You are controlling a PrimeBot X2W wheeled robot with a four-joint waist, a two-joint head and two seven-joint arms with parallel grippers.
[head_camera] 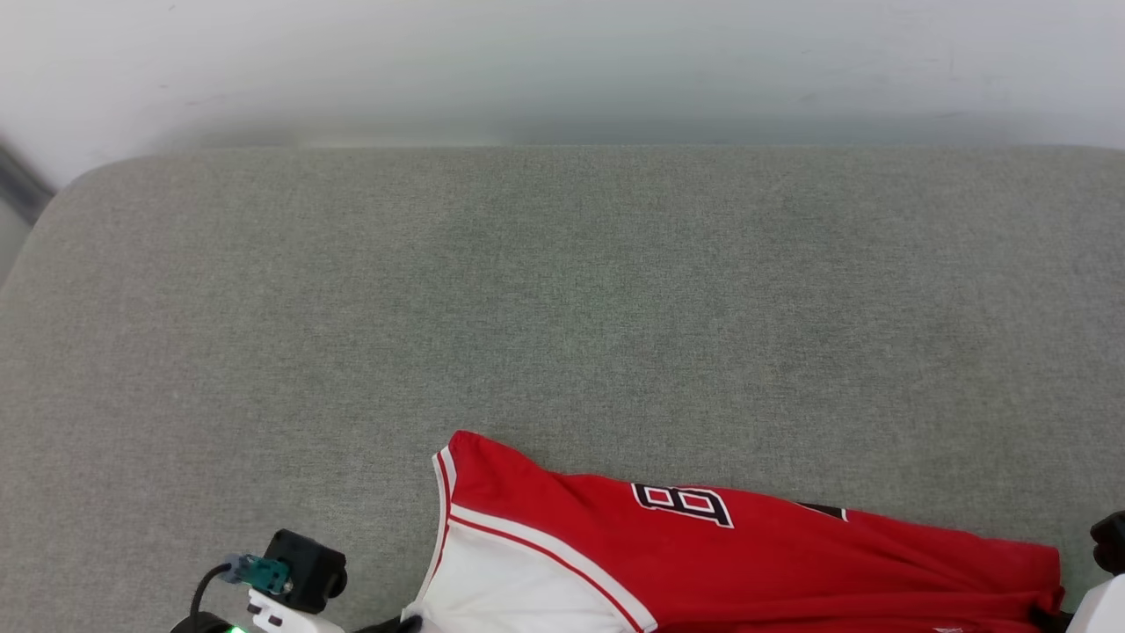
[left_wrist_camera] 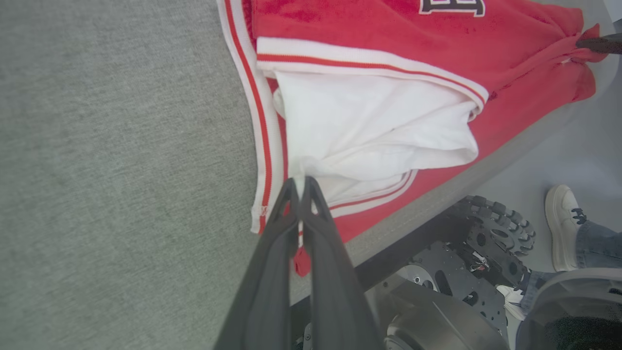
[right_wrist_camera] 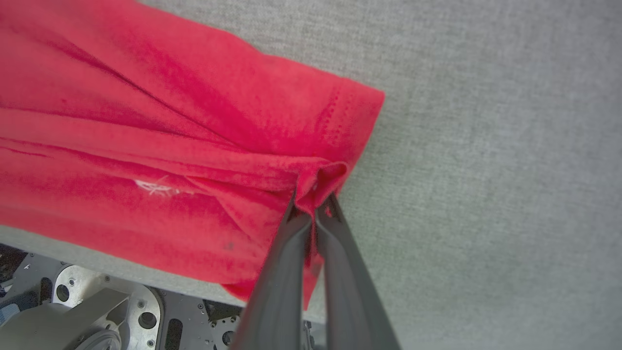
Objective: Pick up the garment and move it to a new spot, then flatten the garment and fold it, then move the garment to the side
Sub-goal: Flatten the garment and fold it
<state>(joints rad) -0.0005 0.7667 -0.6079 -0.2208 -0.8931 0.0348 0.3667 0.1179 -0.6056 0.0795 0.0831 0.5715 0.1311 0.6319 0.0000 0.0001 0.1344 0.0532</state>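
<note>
Tabletop [head_camera: 562, 308], grey fabric cover, rounded far-left corner, pale wall [head_camera: 562, 61] beyond it. Far side of the garment is bare grey cloth.

Left of the garment [head_camera: 791, 554]: black wrist module [head_camera: 303, 567] with a teal plug and black cable on the left arm, just beside the garment's left end.

Left gripper [left_wrist_camera: 301, 183] is at the garment's left end, clenched on fabric where the white sleeve [left_wrist_camera: 369, 121] bunches against the red-and-white striped trim [left_wrist_camera: 262, 107]. White cloth is pinched between the two dark fingers, and a red scrap hangs below them.

The garment lies at the near edge of the tabletop, stretched sideways between the two grippers. It is red, with the white sleeve folded under a striped band at the left and black-and-white block lettering [head_camera: 684, 503] on top near the middle. The red body is creased in long folds. The near part of the garment stops just short of the tabletop edge. There is a small white mark [right_wrist_camera: 158, 187] on the red cloth.

Right gripper [right_wrist_camera: 313, 206] is at the garment's right end, clamped on a gathered fold of the red hem. The stitched hem corner lies flat on the tabletop just beyond the grip.

Below the tabletop's near edge: robot base with a dark roller wheel [left_wrist_camera: 500, 228]. Right of that wheel on the pale floor: a person's white shoe [left_wrist_camera: 559, 223] and blue jeans leg [left_wrist_camera: 597, 243], well apart from the garment.
</note>
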